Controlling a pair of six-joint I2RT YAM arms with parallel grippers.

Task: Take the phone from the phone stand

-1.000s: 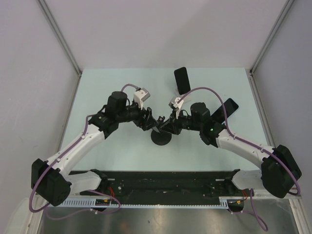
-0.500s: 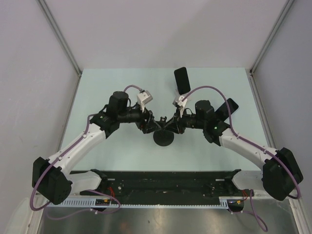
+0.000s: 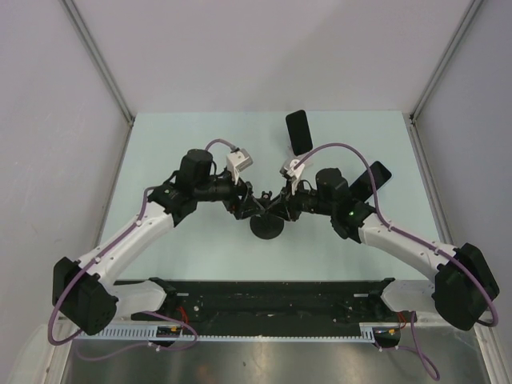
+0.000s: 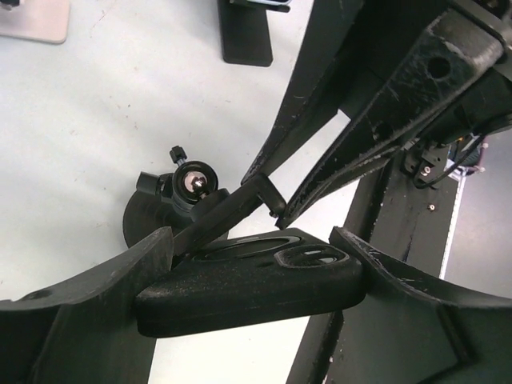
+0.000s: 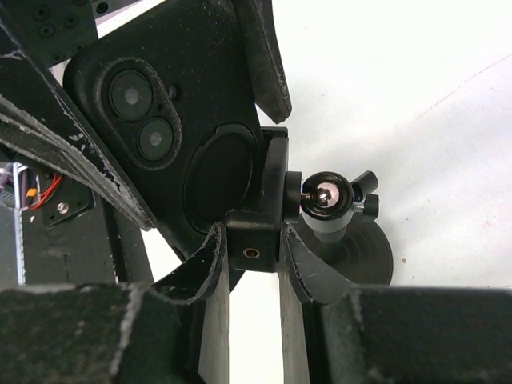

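The phone [image 4: 248, 284], in a black case, is in the middle of the table on the black phone stand [image 3: 268, 226]. My left gripper [image 3: 250, 200] comes from the left and is shut on the phone's two edges [image 4: 252, 244]. My right gripper [image 3: 280, 204] comes from the right. In the right wrist view it [image 5: 254, 236] is shut on the stand's clamp block [image 5: 256, 228], just behind the phone's back [image 5: 160, 120] with its two camera lenses. The stand's ball head [image 5: 326, 200] and round base [image 5: 364, 252] show beside it.
Two other black phones stand behind, one at the back centre [image 3: 299, 132] and one at the right [image 3: 368, 182]. A black post [image 4: 246, 36] and a pale block [image 4: 32, 20] show in the left wrist view. A black rail [image 3: 272, 296] runs along the near edge.
Both grippers stay closed at the stand. The right wrist shifted slightly right, then back toward the left. The stand base has barely moved.
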